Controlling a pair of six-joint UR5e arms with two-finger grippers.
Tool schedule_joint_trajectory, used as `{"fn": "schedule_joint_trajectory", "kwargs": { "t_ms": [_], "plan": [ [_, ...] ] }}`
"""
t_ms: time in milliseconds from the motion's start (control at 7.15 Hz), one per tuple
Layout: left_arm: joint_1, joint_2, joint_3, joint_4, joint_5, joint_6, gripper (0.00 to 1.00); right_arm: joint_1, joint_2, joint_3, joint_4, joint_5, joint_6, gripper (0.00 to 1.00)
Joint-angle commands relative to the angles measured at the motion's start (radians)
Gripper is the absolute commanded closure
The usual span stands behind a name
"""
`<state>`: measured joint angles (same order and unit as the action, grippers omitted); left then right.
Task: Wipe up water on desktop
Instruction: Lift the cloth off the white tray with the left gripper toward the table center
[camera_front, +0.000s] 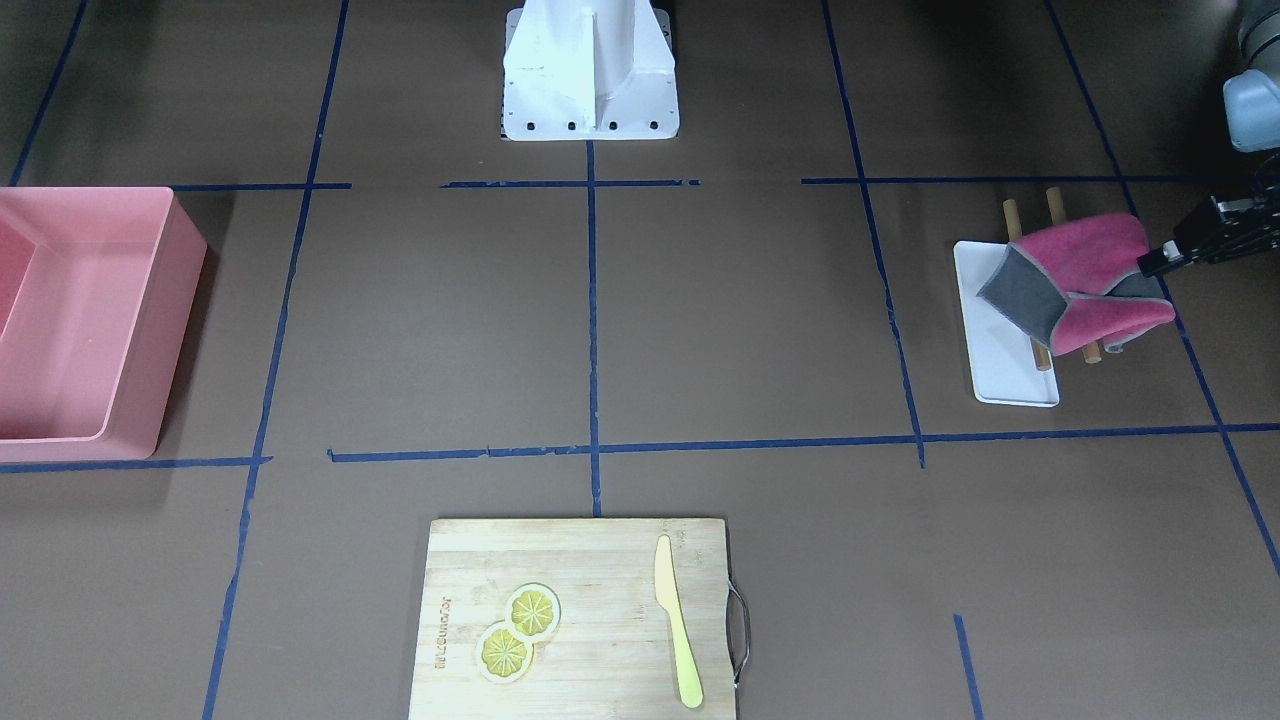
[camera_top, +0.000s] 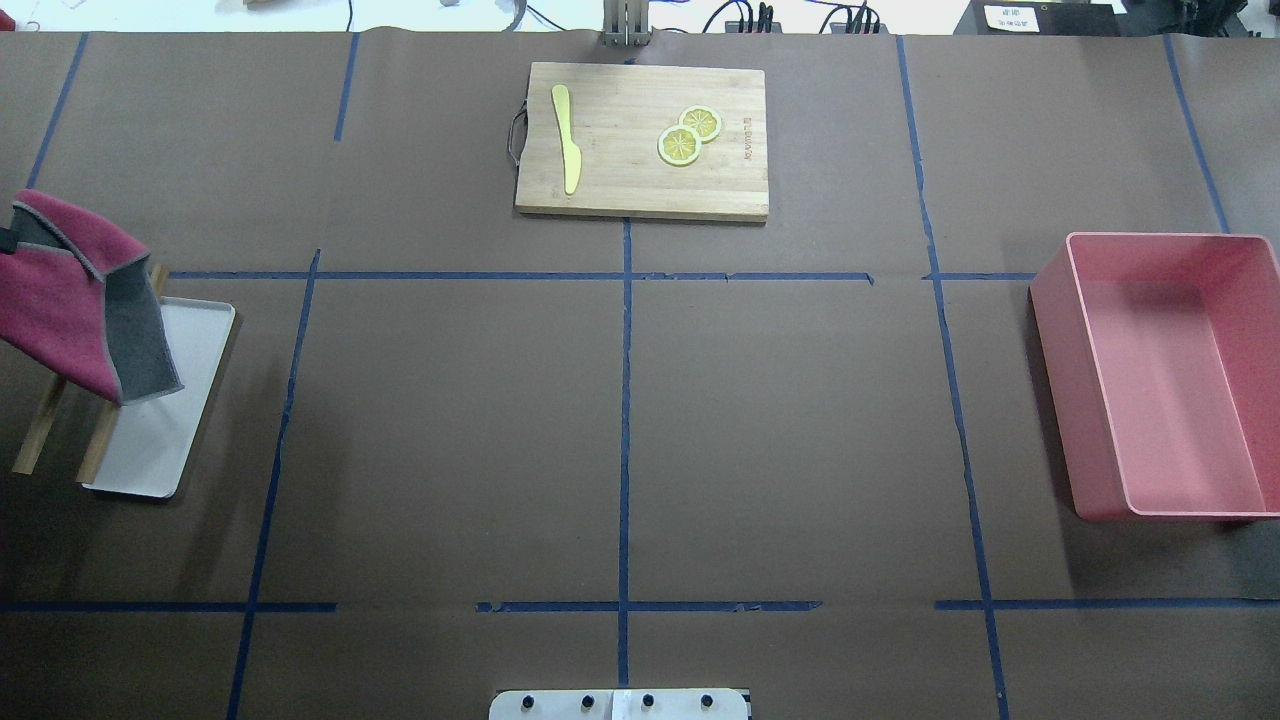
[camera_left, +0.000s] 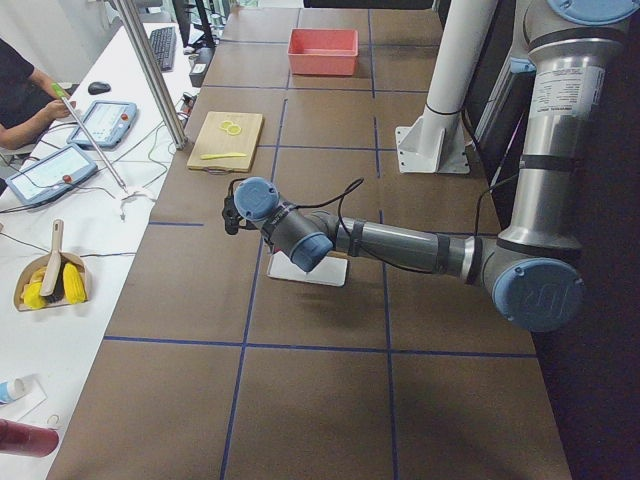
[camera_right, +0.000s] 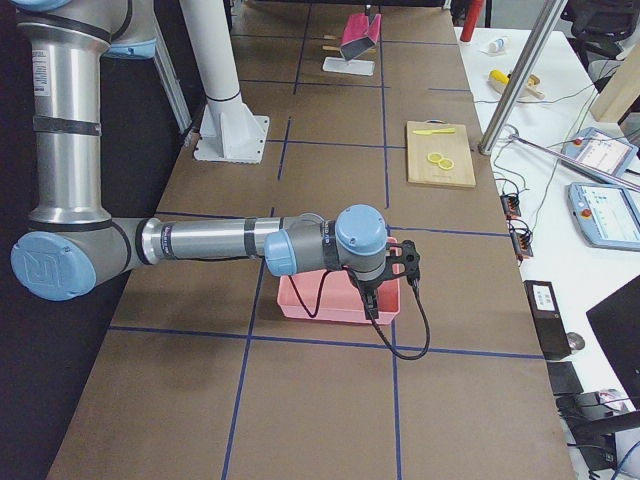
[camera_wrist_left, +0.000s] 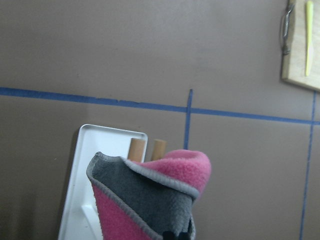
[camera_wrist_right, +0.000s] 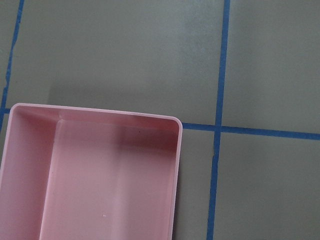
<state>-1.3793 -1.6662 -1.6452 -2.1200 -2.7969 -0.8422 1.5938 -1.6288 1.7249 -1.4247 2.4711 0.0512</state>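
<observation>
Soft, light and floppy, the cloth (camera_front: 1085, 268) hangs pinched at one edge by the left gripper (camera_front: 1152, 265), its jaws closed on it, over the desktop's (camera_top: 450, 430) nine o'clock side in the overhead view. The right gripper's (camera_right: 406, 264) jaws stand wide open

White desk (camera_left: 50, 345) runs along one long edge of bench (camera_left: 320, 350). Keyboard (camera_left: 163, 45), mouse (camera_left: 98, 88), pendants (camera_left: 103, 122) on it. Silver pole (camera_left: 152, 75) stands right at that edge. Black office chair (camera_right: 600, 22) past desk. Opposite long edge drops into dark. Light bright, even.
</observation>
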Motion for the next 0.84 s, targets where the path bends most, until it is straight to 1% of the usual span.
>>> {"fn": "schedule_joint_trajectory", "kwargs": {
  "t_ms": [0,140,280,419,559,699],
  "plan": [
    [0.002,-0.155,0.007,0.023,0.061,-0.214,1.0,-0.018,0.018,0.021,0.02,0.02,0.062,0.0],
    [0.017,-0.231,0.018,0.043,0.11,-0.307,1.0,-0.073,0.027,0.074,0.023,0.02,0.175,0.0],
    [0.052,-0.294,0.016,0.075,0.169,-0.419,1.0,-0.125,0.07,0.135,0.023,0.014,0.262,0.0],
    [0.101,-0.323,0.013,0.074,0.239,-0.543,1.0,-0.2,0.146,0.171,0.023,-0.047,0.33,0.0],
    [0.155,-0.355,0.004,0.074,0.32,-0.649,1.0,-0.312,0.208,0.227,0.023,-0.183,0.431,0.0],
    [0.196,-0.369,-0.005,0.066,0.38,-0.723,1.0,-0.401,0.286,0.255,0.023,-0.239,0.593,0.0]
  ]
}}
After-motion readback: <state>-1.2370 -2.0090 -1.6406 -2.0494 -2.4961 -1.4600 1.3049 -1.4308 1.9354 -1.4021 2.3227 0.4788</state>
